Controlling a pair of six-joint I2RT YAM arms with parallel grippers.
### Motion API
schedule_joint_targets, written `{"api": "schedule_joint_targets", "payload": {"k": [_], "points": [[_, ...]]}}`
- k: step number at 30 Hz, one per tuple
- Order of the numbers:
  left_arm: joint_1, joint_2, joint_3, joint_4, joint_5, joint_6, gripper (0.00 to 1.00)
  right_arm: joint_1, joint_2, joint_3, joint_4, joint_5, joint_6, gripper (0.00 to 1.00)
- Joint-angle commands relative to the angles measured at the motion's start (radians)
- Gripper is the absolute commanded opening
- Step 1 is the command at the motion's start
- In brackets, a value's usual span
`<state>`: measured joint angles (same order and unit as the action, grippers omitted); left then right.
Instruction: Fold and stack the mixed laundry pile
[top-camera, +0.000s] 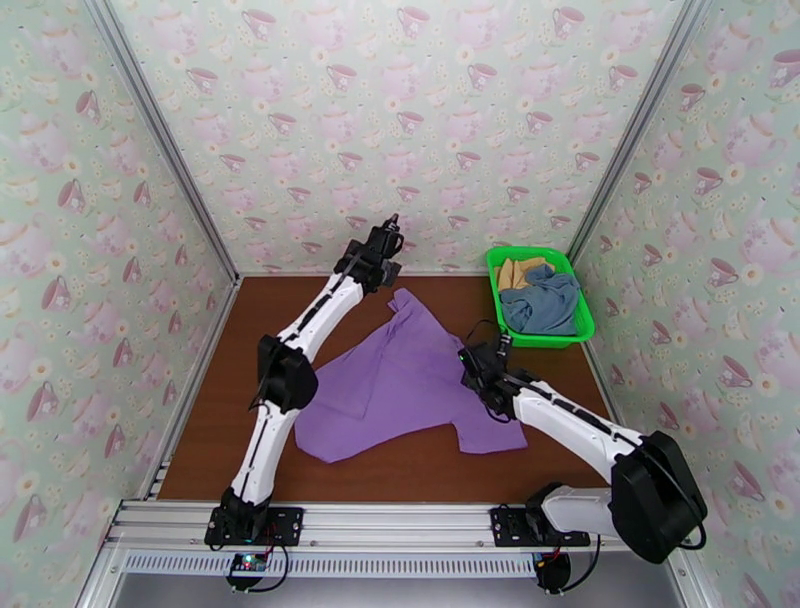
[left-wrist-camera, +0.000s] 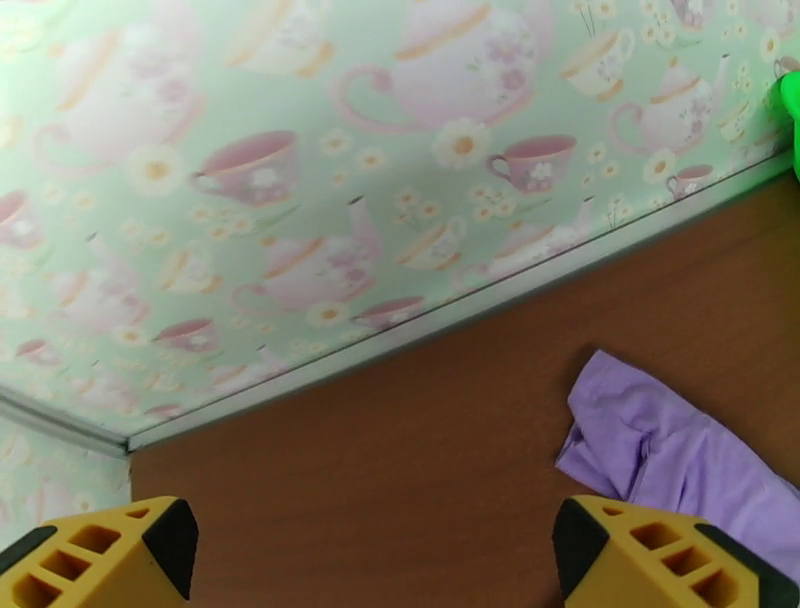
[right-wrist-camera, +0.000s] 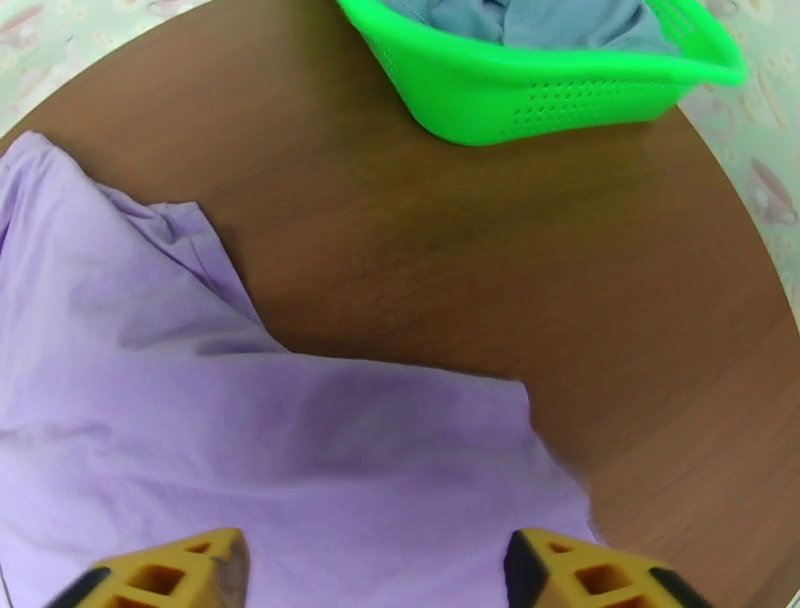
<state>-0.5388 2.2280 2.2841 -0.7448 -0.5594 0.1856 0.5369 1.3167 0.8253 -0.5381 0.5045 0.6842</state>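
A lilac purple garment lies spread on the brown table, one narrow end reaching toward the back wall. My left gripper hovers by the back wall just beyond that end. In the left wrist view its yellow fingers stand wide apart with nothing between them, and the purple tip lies to the right. My right gripper is over the garment's right edge, open above the purple cloth. The slate blue-grey garment and the tan-yellow one lie in the basket.
A bright green mesh basket stands at the back right corner, and its wall shows ahead of the right gripper. Patterned walls close in the table on three sides. Bare brown tabletop runs along the left.
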Motion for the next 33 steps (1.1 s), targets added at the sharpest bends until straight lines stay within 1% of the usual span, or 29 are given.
{"api": "schedule_joint_targets", "payload": {"k": [1, 3, 5, 6, 7, 8, 9, 10, 12, 13, 15, 17, 19, 24, 33], "points": [[-0.013, -0.253, -0.228, -0.116, -0.037, -0.165, 0.97, -0.003, 0.02, 0.127, 0.025, -0.086, -0.194, 0.85], [-0.01, -0.368, -0.383, -0.203, 0.055, -0.302, 0.91, -0.003, 0.058, 0.195, 0.017, -0.162, -0.281, 0.87], [-0.011, -0.458, -0.552, -0.265, 0.179, -0.439, 0.82, -0.007, 0.115, 0.267, 0.009, -0.23, -0.345, 0.85], [-0.013, -0.487, -0.616, -0.275, 0.239, -0.486, 0.77, -0.008, 0.14, 0.298, 0.001, -0.258, -0.36, 0.83], [-0.018, -0.513, -0.693, -0.266, 0.322, -0.526, 0.71, -0.01, 0.172, 0.333, -0.011, -0.282, -0.366, 0.8], [-0.033, -0.531, -0.762, -0.241, 0.384, -0.553, 0.68, -0.01, 0.202, 0.364, -0.025, -0.302, -0.367, 0.77], [-0.053, -0.537, -0.814, -0.215, 0.404, -0.574, 0.68, -0.01, 0.222, 0.38, -0.031, -0.32, -0.361, 0.74], [-0.083, -0.536, -0.862, -0.184, 0.404, -0.59, 0.68, -0.01, 0.237, 0.388, -0.029, -0.342, -0.35, 0.71], [-0.132, -0.495, -0.9, -0.155, 0.4, -0.612, 0.68, -0.01, 0.251, 0.375, -0.003, -0.378, -0.32, 0.67], [-0.153, -0.464, -0.902, -0.154, 0.4, -0.621, 0.62, -0.01, 0.254, 0.363, 0.009, -0.396, -0.307, 0.63], [-0.185, -0.404, -0.902, -0.155, 0.375, -0.639, 0.58, -0.009, 0.254, 0.338, 0.019, -0.419, -0.285, 0.59], [-0.203, -0.352, -0.908, -0.162, 0.362, -0.657, 0.54, -0.01, 0.243, 0.301, 0.028, -0.428, -0.27, 0.56], [-0.207, -0.326, -0.927, -0.161, 0.36, -0.671, 0.54, -0.009, 0.222, 0.264, 0.035, -0.427, -0.265, 0.55], [-0.208, -0.316, -0.981, -0.155, 0.345, -0.7, 0.52, -0.009, 0.181, 0.204, 0.04, -0.409, -0.261, 0.54], [-0.208, -0.267, -1.024, -0.139, 0.329, -0.706, 0.31, -0.009, 0.155, 0.184, 0.035, -0.402, -0.26, 0.47]]}}
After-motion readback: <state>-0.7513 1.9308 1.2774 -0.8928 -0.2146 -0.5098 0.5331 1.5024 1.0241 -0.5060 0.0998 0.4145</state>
